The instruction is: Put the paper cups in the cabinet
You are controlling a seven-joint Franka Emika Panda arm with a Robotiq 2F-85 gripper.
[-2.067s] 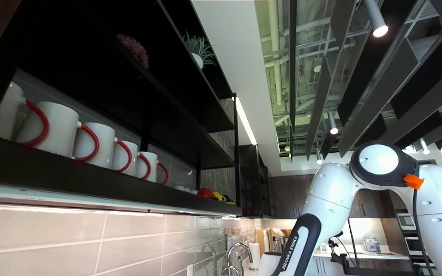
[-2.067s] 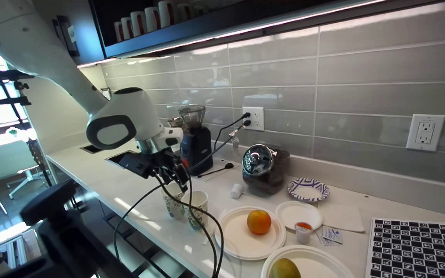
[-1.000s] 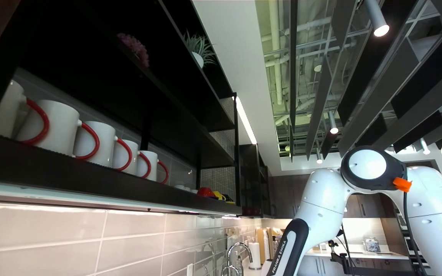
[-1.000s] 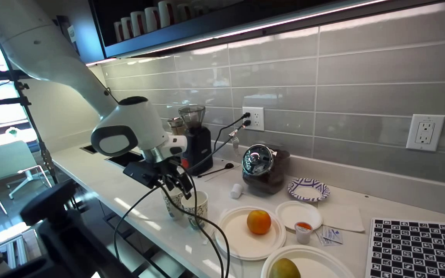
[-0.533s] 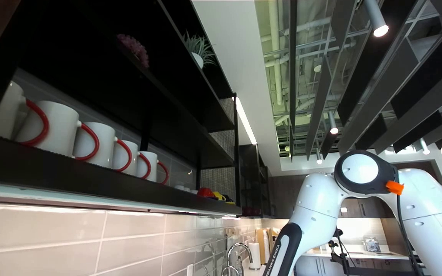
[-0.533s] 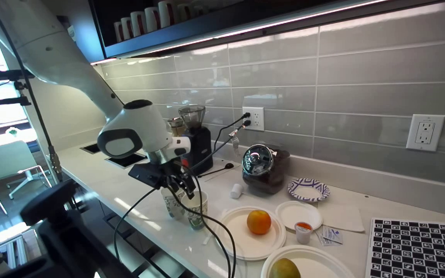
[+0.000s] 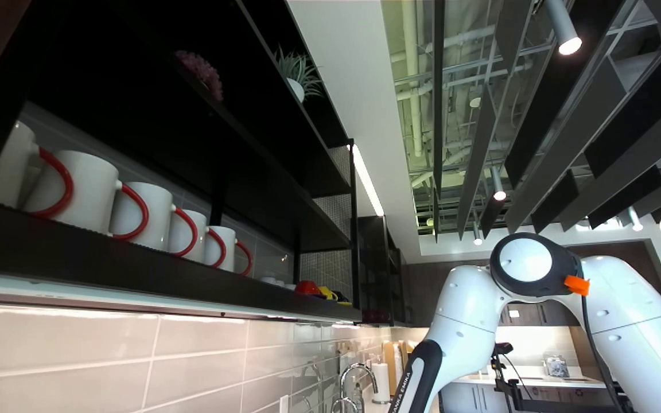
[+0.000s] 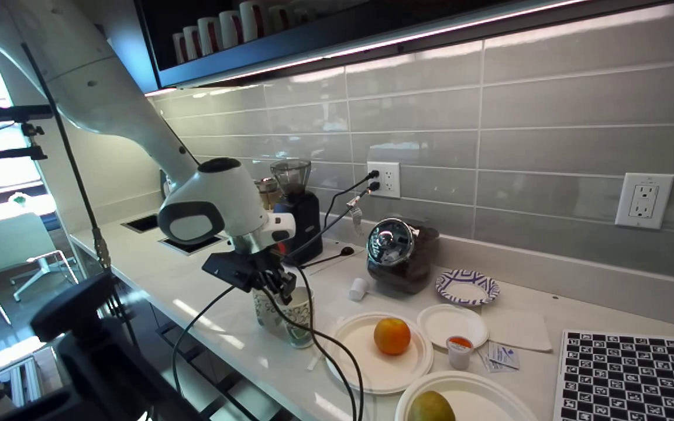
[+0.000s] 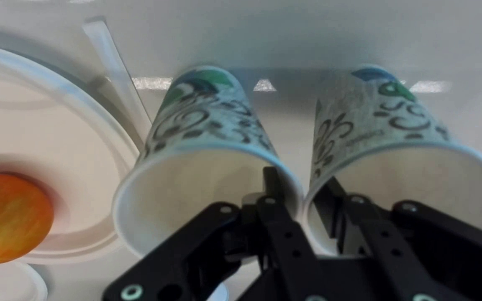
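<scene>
Two whitish paper cups with green and dark print, the near-plate paper cup (image 9: 207, 117) and the farther paper cup (image 9: 375, 113), stand side by side on the counter with their rims touching. My gripper (image 9: 301, 179) reaches down over them, one finger inside each cup, so both adjoining walls lie between its fingers. Its jaws are partly closed; a gap shows beside the right finger, and no firm grip is visible. In an exterior view the gripper (image 8: 285, 292) partly hides the cups. The black cabinet (image 7: 107, 264) hangs on the wall above, also seen as a cabinet edge (image 8: 313, 41).
White mugs (image 7: 86, 195) with red handles line the lower cabinet shelf. Beside the cups lie a plate (image 8: 366, 377) and an orange (image 8: 392, 336). A black grinder (image 8: 299, 225) and a dark jar (image 8: 404, 263) stand near the wall. Loose cables (image 8: 313, 333) hang from the wrist.
The arm has moved down and toward the plate side, bringing the gripper lower over the cups. Both cups appear shifted slightly the same way, the farther one more.
</scene>
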